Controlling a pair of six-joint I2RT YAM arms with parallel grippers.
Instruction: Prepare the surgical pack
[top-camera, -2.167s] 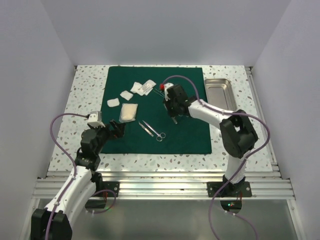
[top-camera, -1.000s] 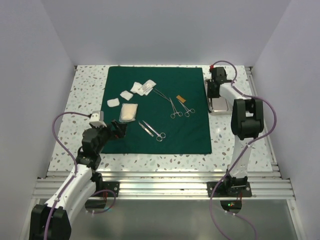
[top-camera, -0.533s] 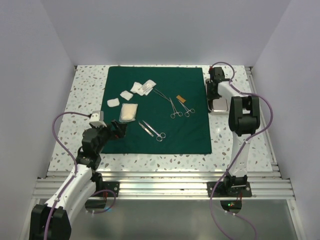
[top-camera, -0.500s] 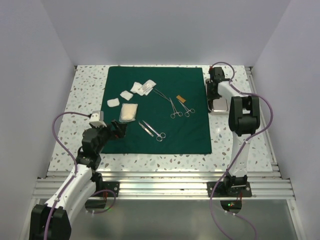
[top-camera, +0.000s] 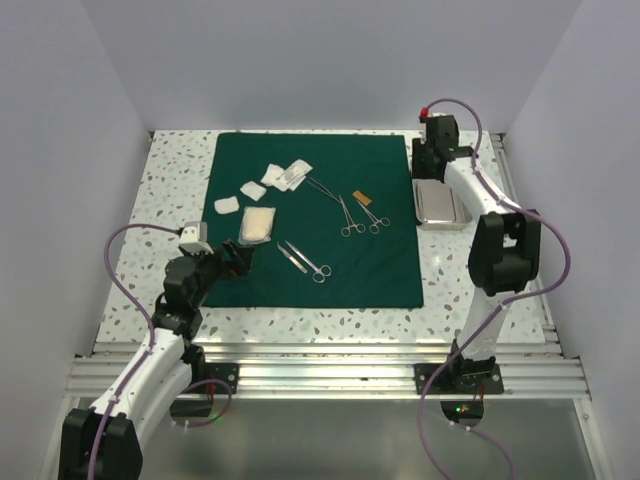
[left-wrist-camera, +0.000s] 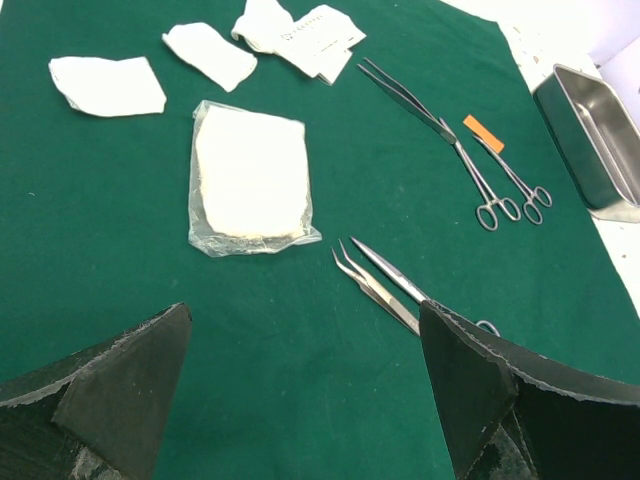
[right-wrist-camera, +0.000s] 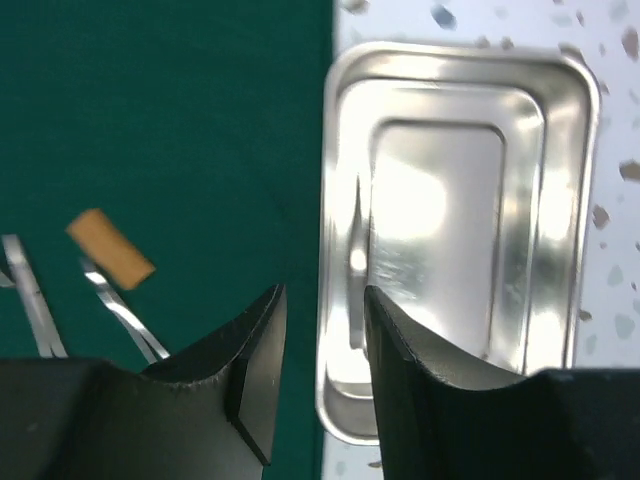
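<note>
Steel tray (right-wrist-camera: 450, 50) sits on the bench (top-camera: 170, 190), just beside the green drape's (top-camera: 370, 270) right edge. Your right end effector (right-wrist-camera: 322, 295) hangs near its left rim, part-spread, pinching nothing. Left end effector (left-wrist-camera: 305, 312) is spread wide and empty over the drape. Risk: pinch that thin, slick rim off-centre and the tray tips or slips, or snags the cloth near the forceps (top-camera: 350, 215).

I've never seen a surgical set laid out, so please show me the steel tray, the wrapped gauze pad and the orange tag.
steel tray (top-camera: 441, 205), top view, its bare floor.
wrapped gauze pad (left-wrist-camera: 250, 180), left wrist view, middle of the pad.
orange tag (right-wrist-camera: 110, 250), right wrist view, its centre.
</note>
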